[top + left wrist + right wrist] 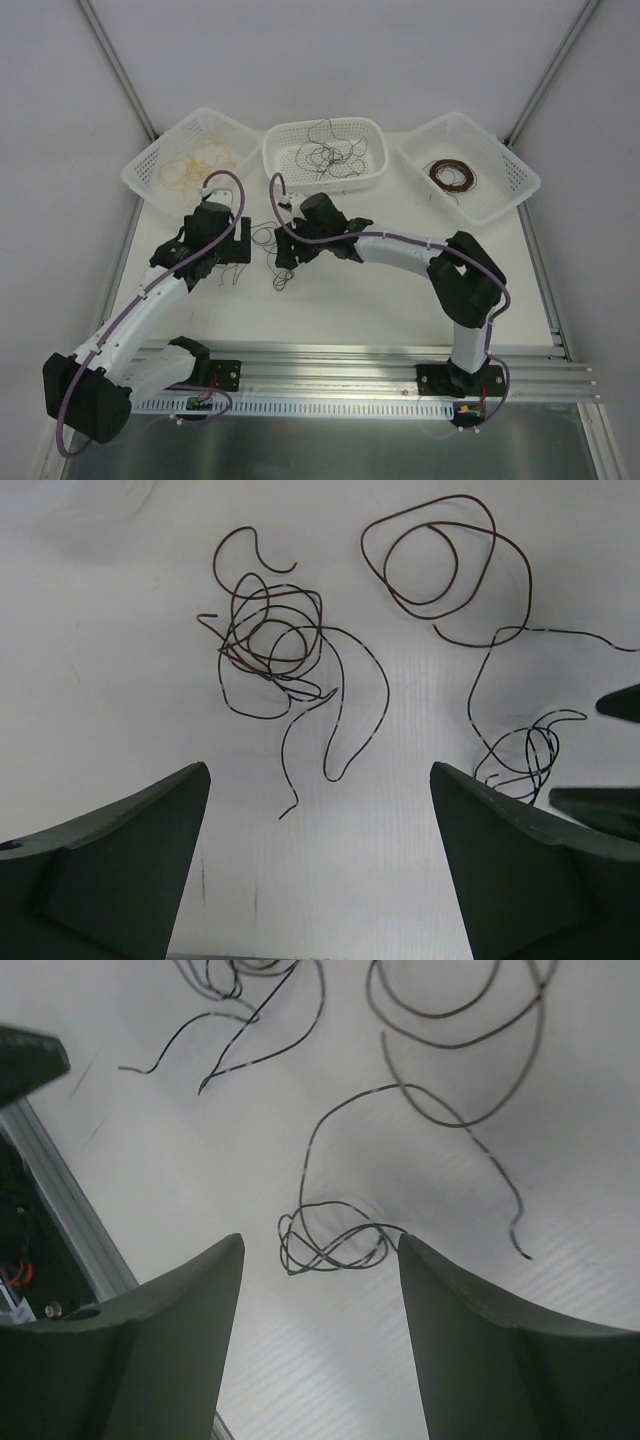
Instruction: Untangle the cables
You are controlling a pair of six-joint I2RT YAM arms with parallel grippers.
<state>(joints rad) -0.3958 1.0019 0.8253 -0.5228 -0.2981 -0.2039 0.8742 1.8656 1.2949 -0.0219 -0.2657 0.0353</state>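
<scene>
Loose cables lie on the white table between my two grippers: a dark brown and black tangle (pixel 270 640), brown loops (pixel 440 570) and a small black coil (pixel 330 1240). In the top view they show as thin wires (pixel 268 240) mid-table. My left gripper (pixel 320 775) is open, its fingers wide apart with bare table between them, short of the tangle. My right gripper (pixel 320 1245) is open too; the black coil lies just off its fingertips, one strand passing below the right fingertip (pixel 405 1245). In the top view the left gripper (pixel 238 245) and right gripper (pixel 282 252) face each other closely.
Three white baskets stand along the back: the left basket (pixel 140 175) holds yellow-tan wires, the middle basket (pixel 275 165) black wires, the right basket (pixel 515 185) dark brown wires. A metal rail (pixel 350 360) runs along the near edge. The right gripper's fingertips (pixel 620 705) show in the left wrist view.
</scene>
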